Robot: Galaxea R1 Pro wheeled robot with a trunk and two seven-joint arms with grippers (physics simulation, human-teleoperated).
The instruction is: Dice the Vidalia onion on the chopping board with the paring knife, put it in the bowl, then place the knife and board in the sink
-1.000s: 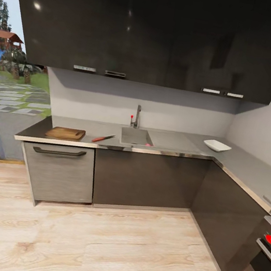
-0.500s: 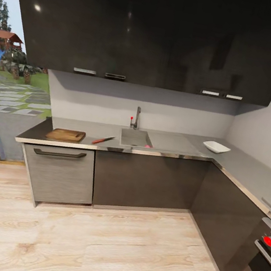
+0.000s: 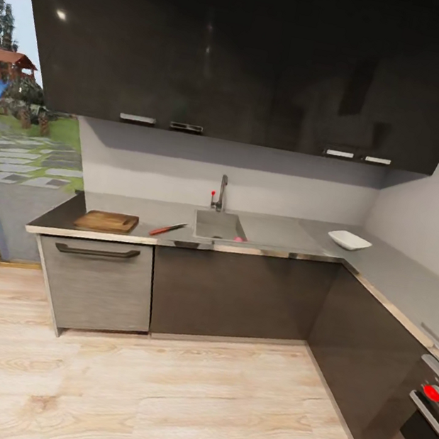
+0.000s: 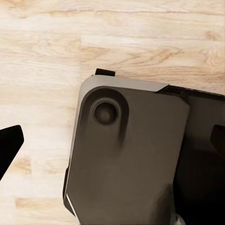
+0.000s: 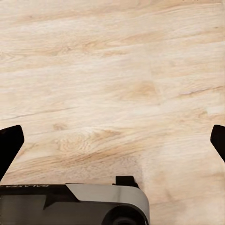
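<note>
brown chopping board (image 3: 106, 221), grey countertop (image 3: 275, 231)

I see only a pinkish speck of the Vidalia onion (image 3: 238, 237) inside the sink (image 3: 220, 225); the stove (image 3: 421, 421) beyond the bowl (image 3: 349, 239) is cut off.

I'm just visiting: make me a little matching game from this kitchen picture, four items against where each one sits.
Things:
1. chopping board
2. paring knife
3. Vidalia onion
4. bowl

Places:
A. inside the sink
B. on the countertop near the corner
C. at the countertop's window end
D. on the countertop between board and sink

Pairs: 1-C, 2-D, 3-A, 4-B
</note>
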